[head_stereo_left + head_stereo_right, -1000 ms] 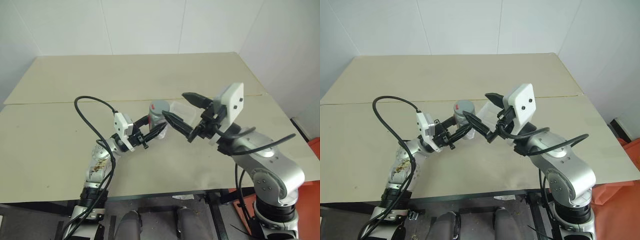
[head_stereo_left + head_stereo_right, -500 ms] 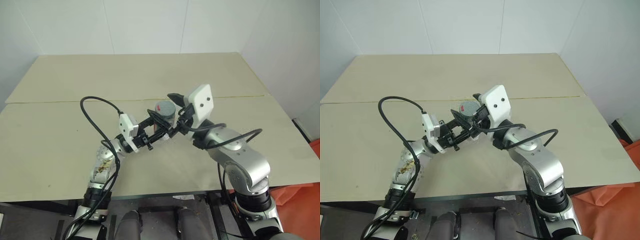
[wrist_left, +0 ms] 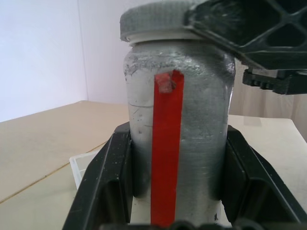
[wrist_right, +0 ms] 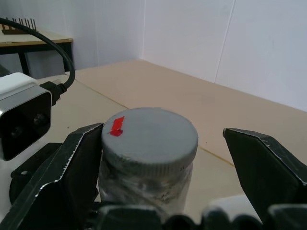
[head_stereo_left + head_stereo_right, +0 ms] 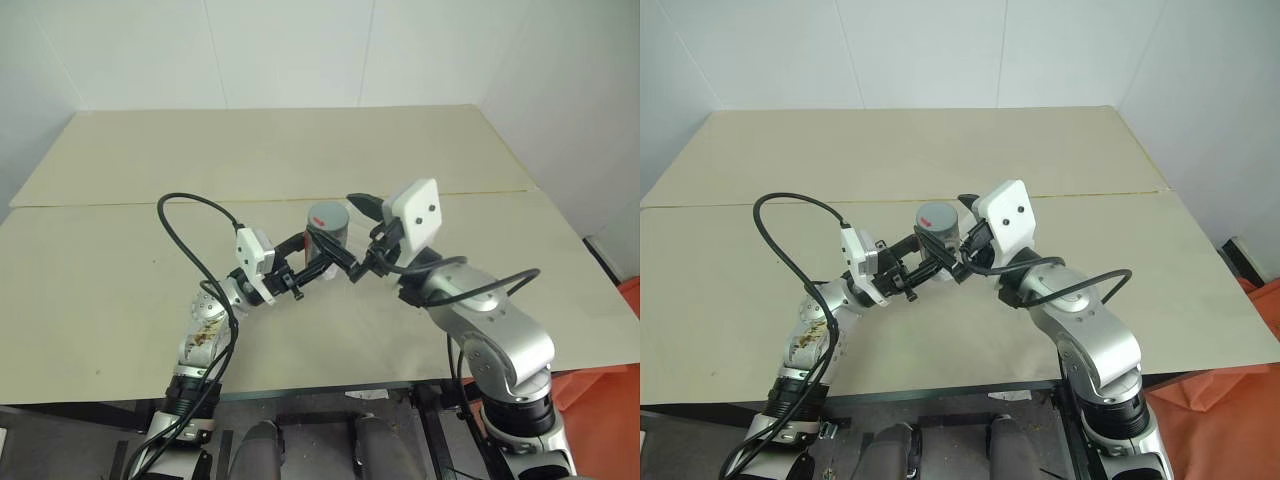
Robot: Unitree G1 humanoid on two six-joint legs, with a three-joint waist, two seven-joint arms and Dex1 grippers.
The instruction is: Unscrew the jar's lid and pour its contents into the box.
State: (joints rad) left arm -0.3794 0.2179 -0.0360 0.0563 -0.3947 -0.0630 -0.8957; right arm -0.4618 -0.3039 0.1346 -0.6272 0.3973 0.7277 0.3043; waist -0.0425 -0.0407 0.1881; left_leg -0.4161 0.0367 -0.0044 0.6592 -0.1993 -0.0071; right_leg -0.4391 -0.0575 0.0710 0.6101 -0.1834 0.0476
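The silvery-grey jar [image 5: 326, 234] with a red strip is held upright above the table, with my left gripper [image 5: 316, 260] shut on its body. In the left wrist view both fingers [image 3: 114, 177] press its sides. The grey lid [image 4: 149, 133], with a small red mark, sits on the jar. My right gripper [image 4: 163, 139] is open and straddles the lid: one finger [image 4: 79, 167] is at its rim, the other stands apart. A corner of the clear box [image 3: 82, 165] lies on the table behind the jar. The contents are hidden inside the jar.
The beige table [image 5: 120, 290] has a seam [image 5: 480, 192] across its middle and white walls behind it. A black cable [image 5: 185, 215] loops up from my left arm. The table's front edge runs just short of my elbows.
My right gripper, still open, has come in from the right and settled around the lid. The left gripper and the jar have stayed put. The head view has barely moved.
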